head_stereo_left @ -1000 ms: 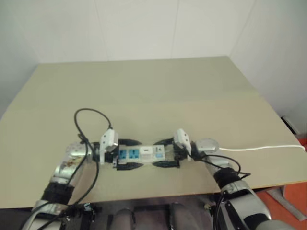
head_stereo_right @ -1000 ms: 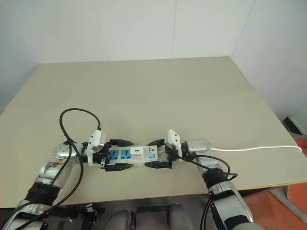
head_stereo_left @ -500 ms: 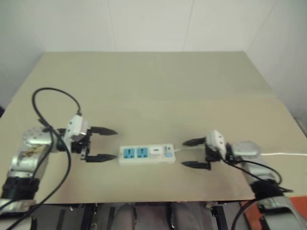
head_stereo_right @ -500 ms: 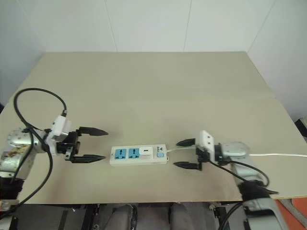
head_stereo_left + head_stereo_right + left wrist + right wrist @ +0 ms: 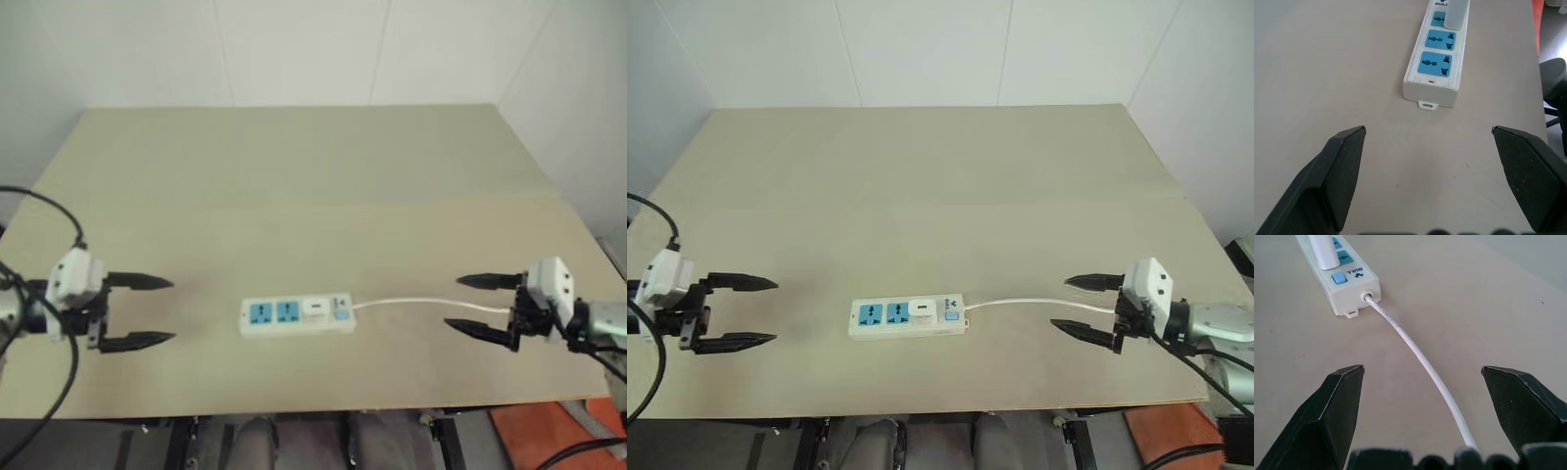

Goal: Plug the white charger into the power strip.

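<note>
Pincer on the left [image 5: 740, 311] gapes empty over the tan wooden bench [image 5: 921, 196]. Mid-bench lies the long white plastic power strip [image 5: 907, 316], small white rectangular charger [image 5: 922, 311] plugged in its third socket. Right pincer [image 5: 1080, 307] gapes empty astride the thin white cord [image 5: 1038, 303].

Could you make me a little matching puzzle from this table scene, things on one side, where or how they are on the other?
Things:
1. charger
2. cord
3. left tool
4. strip

States:
A. lies flat in the middle of the table's near part
B. open, empty, near the table's left edge
C. stands in the socket next to the blue button
D. runs from the strip toward the right tool

Pairs: 1-C, 2-D, 3-B, 4-A
</note>
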